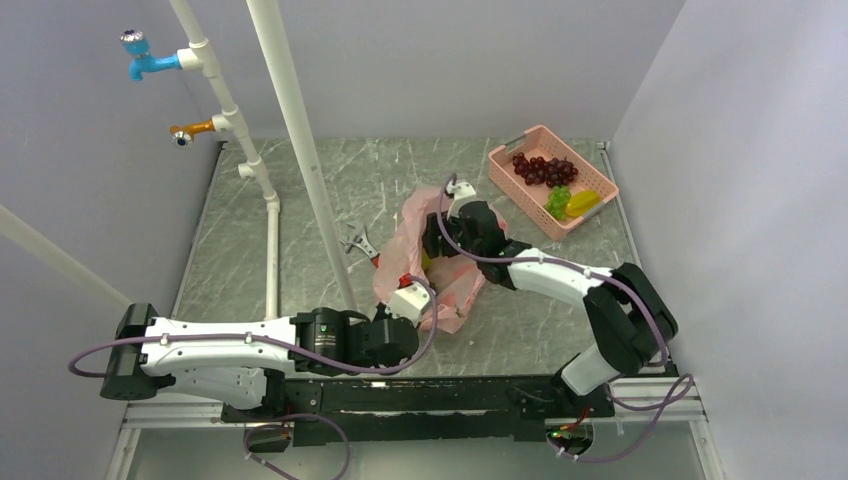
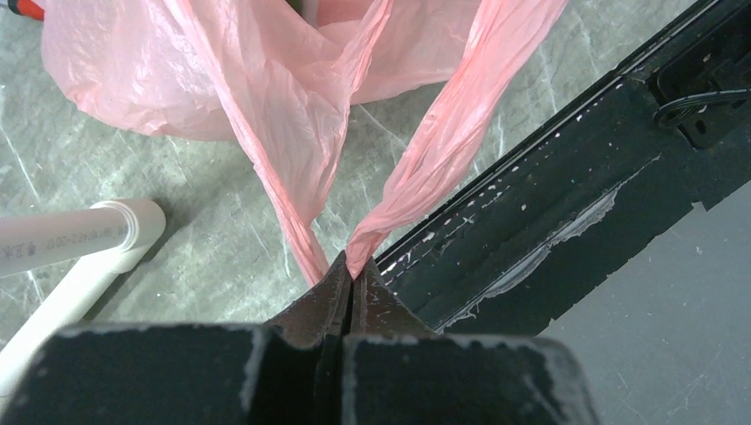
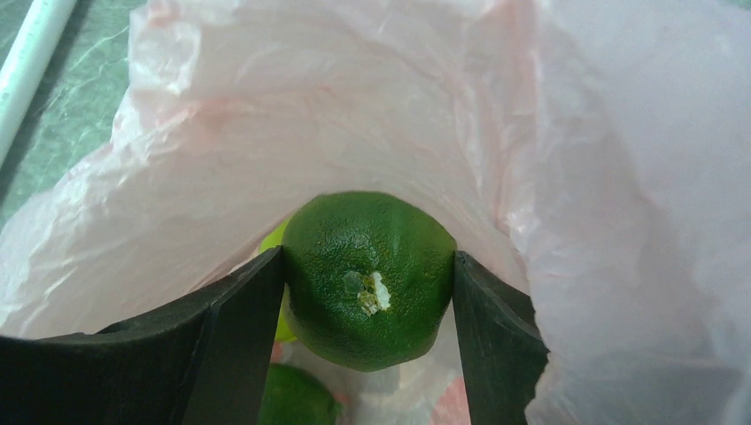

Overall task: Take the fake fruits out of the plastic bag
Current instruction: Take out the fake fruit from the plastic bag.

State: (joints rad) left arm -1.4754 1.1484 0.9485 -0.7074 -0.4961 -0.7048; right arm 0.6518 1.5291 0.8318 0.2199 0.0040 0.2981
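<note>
The table [image 1: 420,180] is a grey-green slab veined with white like marble, boxed in by plain pale walls [image 1: 450,60]. White plastic pipes [image 1: 300,130] rise at a slant from the table's left half and carry a blue tap [image 1: 140,62] and an orange tap [image 1: 190,130]. A black metal rail [image 2: 549,204], scuffed and flecked with white, runs along the near edge.

In the far right corner sits a rigid pink basket [image 1: 585,157] with slotted sides. It holds a dark red bunch of grapes [image 1: 543,170], a light green bunch [image 1: 558,200] and a yellow oblong fruit [image 1: 583,203], all glossy.

The plastic bag [image 2: 266,80] lies crumpled in the middle of the table, thin, crinkly and see-through pink. A wrench [image 1: 362,245] rests just beside its left edge.

The left gripper [image 2: 347,270] is pinched tight on the bag's two handles, which run taut from its tips up to the bag's body.

The right gripper [image 3: 367,261] reaches inside the bag. Its dark fingers [image 3: 239,310] press against both sides of a round dark green fruit [image 3: 354,239] with dimpled, citrus-like skin and a pale stem scar. A lighter yellow-green fruit [image 3: 273,239] shows behind it, and another green one [image 3: 297,398] lies below, both inside the bag.
</note>
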